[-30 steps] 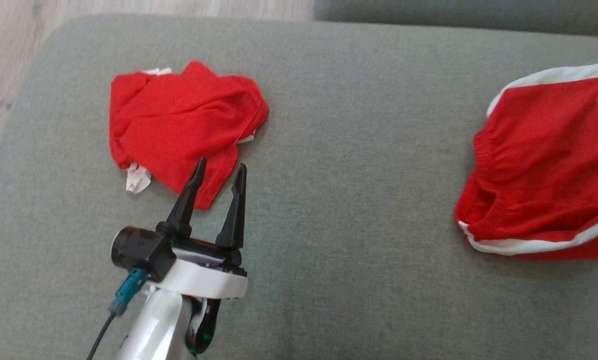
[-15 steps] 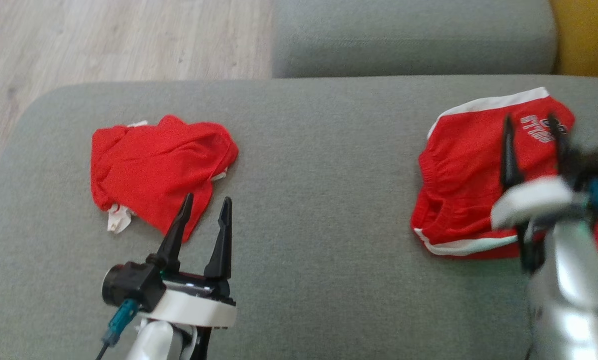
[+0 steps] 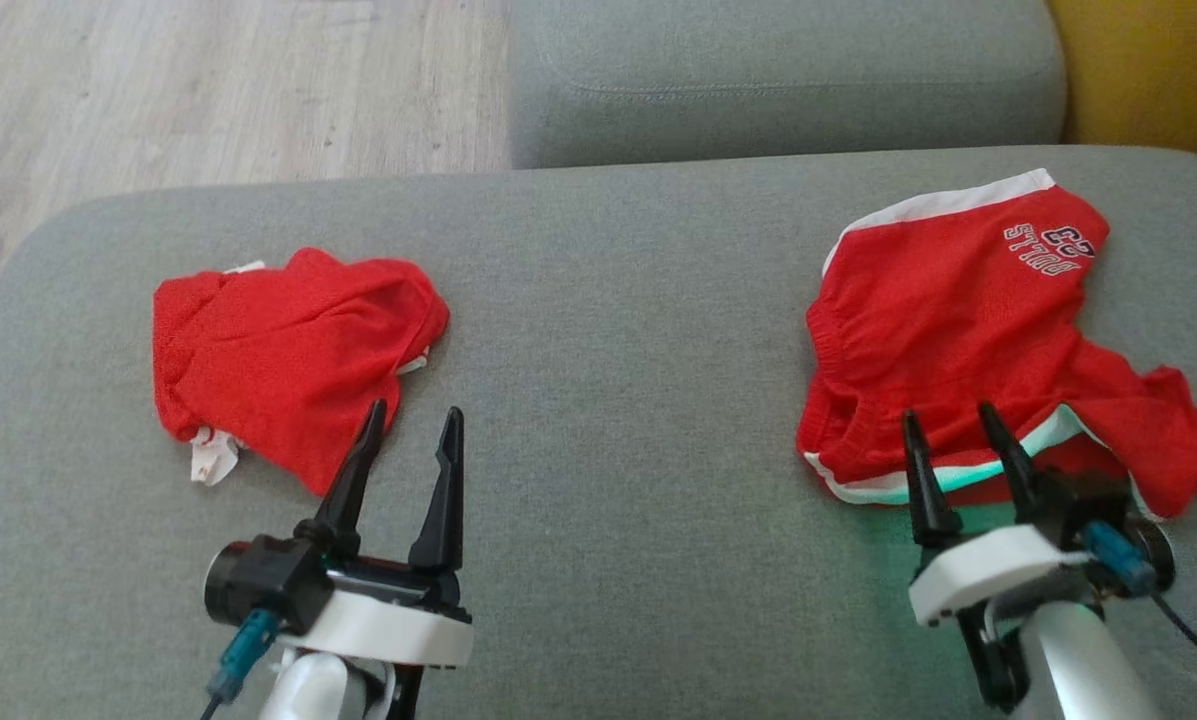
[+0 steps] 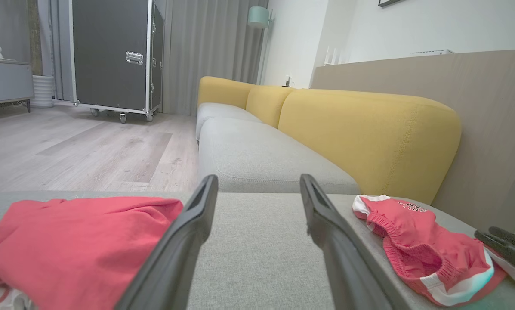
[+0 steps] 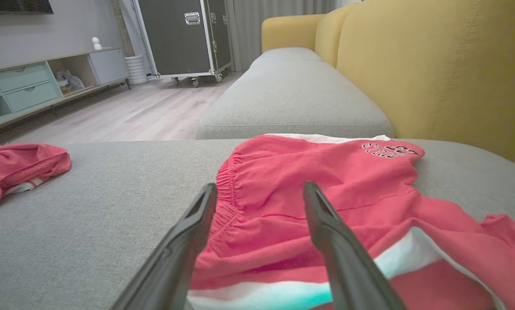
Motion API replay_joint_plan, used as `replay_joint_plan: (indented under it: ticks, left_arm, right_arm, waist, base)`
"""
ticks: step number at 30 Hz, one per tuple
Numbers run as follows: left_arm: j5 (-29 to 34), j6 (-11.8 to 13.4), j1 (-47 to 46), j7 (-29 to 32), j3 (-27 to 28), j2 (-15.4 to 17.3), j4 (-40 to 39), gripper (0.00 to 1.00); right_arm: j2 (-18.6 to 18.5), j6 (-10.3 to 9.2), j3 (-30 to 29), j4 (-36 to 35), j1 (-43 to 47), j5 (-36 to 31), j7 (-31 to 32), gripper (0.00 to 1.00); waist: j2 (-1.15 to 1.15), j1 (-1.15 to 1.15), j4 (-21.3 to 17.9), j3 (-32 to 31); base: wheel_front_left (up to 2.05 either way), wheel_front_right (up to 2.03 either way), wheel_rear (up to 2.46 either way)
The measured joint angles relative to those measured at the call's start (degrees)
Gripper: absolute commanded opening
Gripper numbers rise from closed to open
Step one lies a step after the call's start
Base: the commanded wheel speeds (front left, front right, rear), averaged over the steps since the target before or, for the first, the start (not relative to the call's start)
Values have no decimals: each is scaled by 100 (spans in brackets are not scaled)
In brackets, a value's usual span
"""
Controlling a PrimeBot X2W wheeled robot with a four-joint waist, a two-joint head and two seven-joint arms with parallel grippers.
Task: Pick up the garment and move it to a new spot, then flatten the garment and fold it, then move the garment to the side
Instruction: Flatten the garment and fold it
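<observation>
Shorts (image 3: 958,320): red knit, white-trimmed, lay rumpled at right; print illegible.
My left gripper (image 3: 415,410): gaped wide, held nothing.
My right gripper (image 3: 946,412): also wide, empty, at the hem.

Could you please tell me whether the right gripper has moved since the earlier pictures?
Yes. Against the red shorts, the right gripper has drawn back from the lettering to the near white hem.

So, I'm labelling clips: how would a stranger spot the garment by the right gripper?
On the grey cushion, look by the yellow backrest. The red shorts lie there; unlike the bunched red garment opposite, they show printed lettering.
</observation>
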Motion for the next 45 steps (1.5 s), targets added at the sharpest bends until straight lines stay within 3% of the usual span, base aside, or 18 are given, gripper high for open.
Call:
replay_joint_plan:
  ticks: [7,12,18,28,29,30,33,38,41,42,45]
  left_arm:
    - [-1,-1,-42,0,-127,0,0,100]
    - [-32,-1,-137,0,-216,0,9,100]
    - [-119,-2,-259,0,-350,-1,14,100]
    - [-213,-1,-341,0,-439,-1,16,100]
    - [-213,-1,-376,0,-455,-1,18,100]
    - [-213,0,-412,0,-461,-1,15,100]
    - [-213,0,-460,0,-480,-1,13,100]
    - [-213,0,-460,0,-487,-1,21,100]
    - [-212,0,-461,0,-486,-1,51,100]
    - [-212,0,-462,0,-487,-1,57,100]
    - [-211,0,-464,0,-485,-1,57,100]
  right_arm:
    - [-1,0,57,282,-730,-191,694,100]
    - [-3,1,-153,1037,-1582,-320,1624,100]
    - [-8,1,-836,2224,-2264,-776,2655,100]
    - [-74,0,-1778,3027,-2910,-1593,3073,100]
    - [-76,0,-1850,3051,-2958,-1668,3084,44]
    - [-79,0,-1906,3092,-3003,-1704,3084,0]
    - [-105,0,-1929,3301,-3139,-1646,2878,0]
    - [-187,-2,-1339,3861,-3343,-918,2147,0]
    - [-148,-2,-481,4147,-3552,-78,1657,0]
    - [-110,-2,147,4078,-3635,541,1413,0]
    - [-112,-2,921,3716,-3702,1357,1214,0]
  waist:
    - [0,1,160,191]
    - [0,1,384,361]
    - [0,2,697,536]
    - [0,0,1071,753]
    - [0,1,1096,775]
    - [0,1,1118,792]
    - [0,1,1157,830]
    - [0,1,1156,834]
    - [0,1,1144,810]
    - [0,1,1139,792]
    - [0,1,1131,770]
  base:
    - [0,0,0]
    - [0,0,0]
    - [0,0,0]
    - [0,0,0]
    - [0,0,0]
    - [0,0,0]
    - [0,0,0]
    - [0,0,0]
    - [0,0,0]
    - [0,0,0]
    - [0,0,0]
